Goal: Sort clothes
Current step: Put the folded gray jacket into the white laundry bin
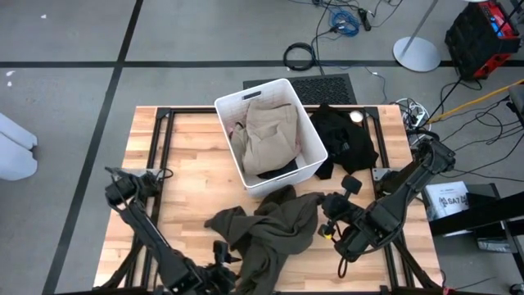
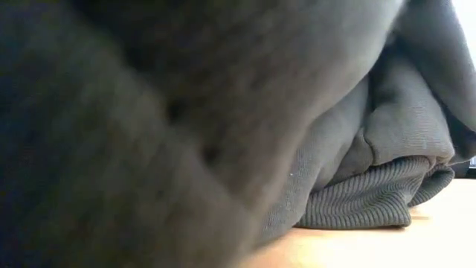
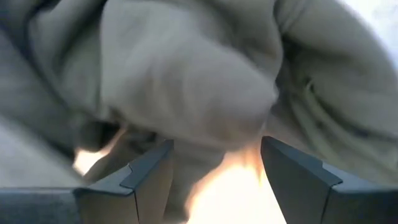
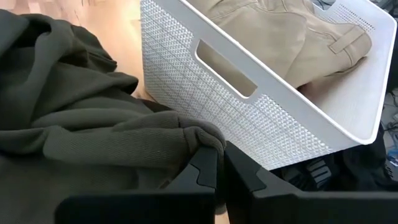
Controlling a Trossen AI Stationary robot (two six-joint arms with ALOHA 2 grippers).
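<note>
A large dark olive garment (image 1: 274,229) lies crumpled on the table in front of the white bin (image 1: 307,168). Its ribbed hem (image 2: 364,201) rests on the wood. Khaki clothes (image 1: 266,135) fill the bin, with a black piece (image 1: 278,170) under them. Another black garment (image 1: 344,139) lies to the right of the bin. My left gripper (image 3: 214,158) is open at the olive garment's near edge (image 1: 225,260), with cloth folds just beyond its fingertips. My right gripper (image 4: 221,158) is shut at the garment's right side (image 1: 329,223). My right gripper's shut fingertips (image 4: 208,165) stand right at a ribbed fold of the olive garment (image 4: 199,138), coming slantwise from the table's right and pointing down. Cloth is pinched between the fingers.
The bin stands at the table's far middle, its handle slot (image 4: 227,68) facing my right gripper. Bare wood (image 1: 180,172) lies left of the bin. Cables and a black mat (image 1: 323,82) lie on the floor beyond the far edge.
</note>
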